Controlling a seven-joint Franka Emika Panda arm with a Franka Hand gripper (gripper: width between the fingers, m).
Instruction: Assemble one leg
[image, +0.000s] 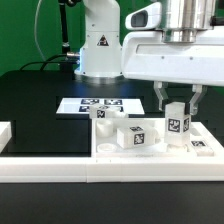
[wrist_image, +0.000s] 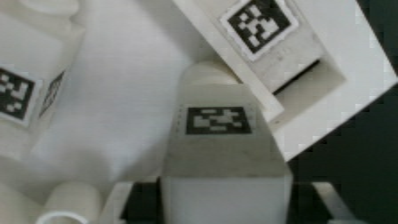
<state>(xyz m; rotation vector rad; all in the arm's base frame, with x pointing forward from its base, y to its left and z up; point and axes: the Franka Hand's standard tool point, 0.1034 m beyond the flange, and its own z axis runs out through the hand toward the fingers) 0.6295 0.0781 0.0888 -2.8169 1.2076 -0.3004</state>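
On the black counter (image: 40, 110) you have the white arm (image: 165, 55) reaching down over the exterior view's right side, its base standing at the back. Below it, along the front, lies the flat white panel (image: 112, 150), and behind that, nearer the base, the marker board (image: 95, 104) lies flat on the counter. Your leg (image: 178, 122) (wrist_image: 217, 150) stands upright on the panel toward the exterior view's right, one tagged face turned to that camera. The jaws straddle it, one finger (image: 160, 100) on each side of its upper part. From the wrist view a thin dark gap seems to show beside the leg, but the jaws are pinching it. Two more legs rest on the panel to the exterior view's left: a second leg (image: 133, 136) near the straddled one, and a third leg (image: 105, 118) farther along, just in front of the marker board.
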